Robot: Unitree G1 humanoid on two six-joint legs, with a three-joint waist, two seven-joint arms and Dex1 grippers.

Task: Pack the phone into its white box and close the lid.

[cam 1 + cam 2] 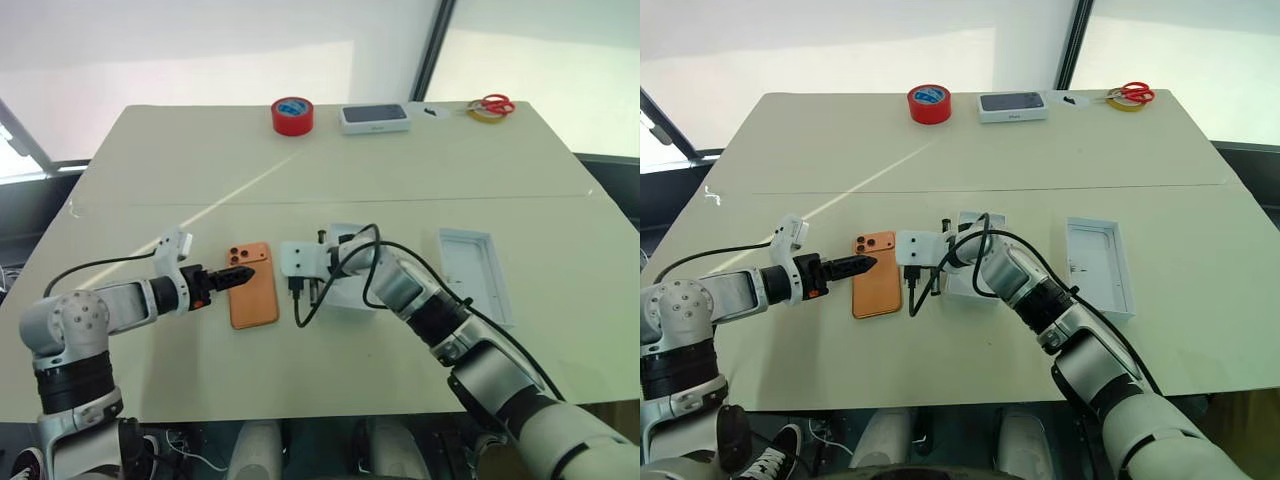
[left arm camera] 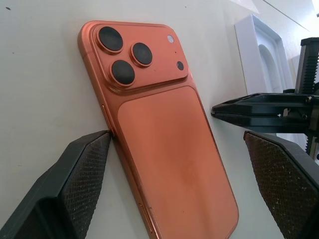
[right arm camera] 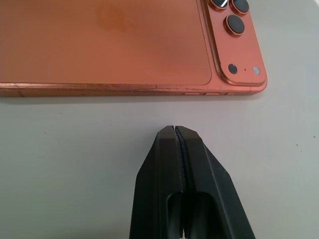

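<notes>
Mid-table: orange phone [image 1: 254,284] lies back-up, camera cluster at far end. L gripper [image 2: 179,174] spread wide, fingers straddling phone, one pad [image 2: 82,174] touching its edge. R gripper [image 3: 175,149] pinched shut, empty, tips on table just beside phone's other long edge. White box [image 1: 345,290] mostly hidden behind R wrist. Lid [image 1: 478,272] open-side up, well apart to right.

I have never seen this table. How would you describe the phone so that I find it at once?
Start at the large pale table and look at its near half, left of centre. There the phone lies flat, back up, beside a white tray. It is the sole orange thing, with three dark lenses in one corner.
</notes>
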